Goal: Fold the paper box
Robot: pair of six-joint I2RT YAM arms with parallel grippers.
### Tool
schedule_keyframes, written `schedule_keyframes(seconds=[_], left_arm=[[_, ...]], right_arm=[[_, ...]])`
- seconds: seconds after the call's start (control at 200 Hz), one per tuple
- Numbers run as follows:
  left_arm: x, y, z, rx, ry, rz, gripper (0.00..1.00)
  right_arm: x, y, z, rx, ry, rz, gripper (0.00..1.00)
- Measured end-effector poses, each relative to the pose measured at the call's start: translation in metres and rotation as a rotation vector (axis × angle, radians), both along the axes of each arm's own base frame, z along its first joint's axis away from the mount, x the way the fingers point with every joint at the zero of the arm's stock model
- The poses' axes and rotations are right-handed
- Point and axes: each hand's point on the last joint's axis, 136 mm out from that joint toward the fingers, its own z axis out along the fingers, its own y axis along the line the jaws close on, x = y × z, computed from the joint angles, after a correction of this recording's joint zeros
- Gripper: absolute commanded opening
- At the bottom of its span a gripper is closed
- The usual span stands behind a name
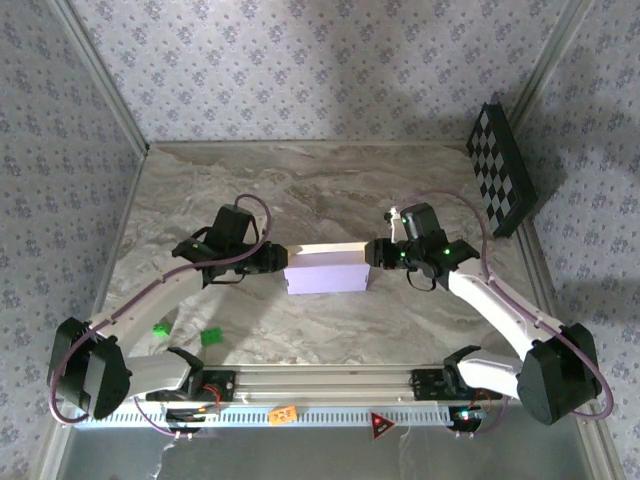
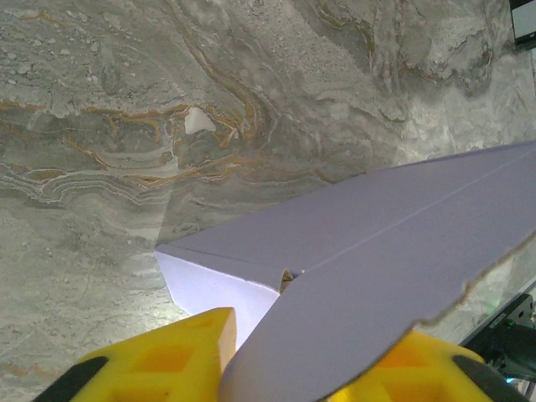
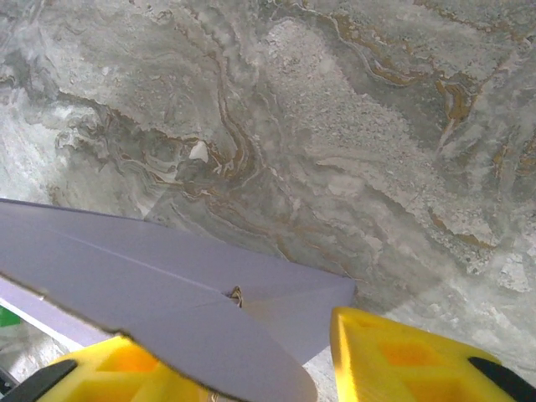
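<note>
the paper box (image 1: 327, 270) sits near the middle of the counter (image 1: 330, 190), a little nearer the arms than the far wall. from above it reads as a shallow rectangular block with its long side running left to right. a pale lavender face is turned toward the near edge, and a thin cream-white strip runs along its far top edge. in the left wrist view a lavender flap with a straight crease line rises off a corner, the cream-white side showing below it; the flap's free edge looks slightly rough. in the right wrist view a similar creased lavender flap spreads from the other end, with a small gap at the corner where the panels meet.

the left hand (image 1: 272, 260) is at the box's left end. its yellow fingers (image 2: 167, 360) stand narrow on either side of the flap; i cannot tell whether they pinch it. the right hand (image 1: 380, 255) is at the right end, its fingers part-way apart. the flap lies across one finger (image 3: 117, 373), while the other is clear of the card with counter showing between.

bare marble lies far of the box and to the left and right of both arms. two small green bits (image 1: 210, 337) lie on the counter near the left arm's base, well apart from the box. a black-and-white checkerboard panel (image 1: 500, 170) leans against the wall at the far right. a metal rail (image 1: 320, 380) and the arm bases take up the near edge.
</note>
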Motion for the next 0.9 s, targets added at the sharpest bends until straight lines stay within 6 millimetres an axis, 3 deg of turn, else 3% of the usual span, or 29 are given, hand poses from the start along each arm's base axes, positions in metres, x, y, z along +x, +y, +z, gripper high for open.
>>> schedule_keyframes(seconds=[0.205, 0.44, 0.585, 0.745, 0.9], left_arm=[[0.0, 0.001, 0.002, 0.001, -0.005, 0.002, 0.29], [-0.006, 0.015, 0.007, 0.076, -0.021, 0.002, 0.56], [-0.002, 0.013, 0.036, 0.083, -0.112, -0.052, 0.67], [0.004, -0.005, 0.078, 0.055, -0.265, -0.223, 0.68], [0.001, -0.032, 0.089, 0.053, -0.378, -0.464, 0.75]], right_arm=[[0.0, 0.001, 0.001, 0.004, -0.007, 0.002, 0.4], [-0.004, -0.001, 0.003, -0.018, 0.011, 0.002, 0.5], [-0.008, -0.004, 0.013, -0.028, 0.001, 0.008, 0.55], [-0.01, -0.008, 0.042, -0.014, -0.08, 0.009, 0.58], [-0.015, -0.014, 0.061, -0.008, -0.134, 0.004, 0.59]])
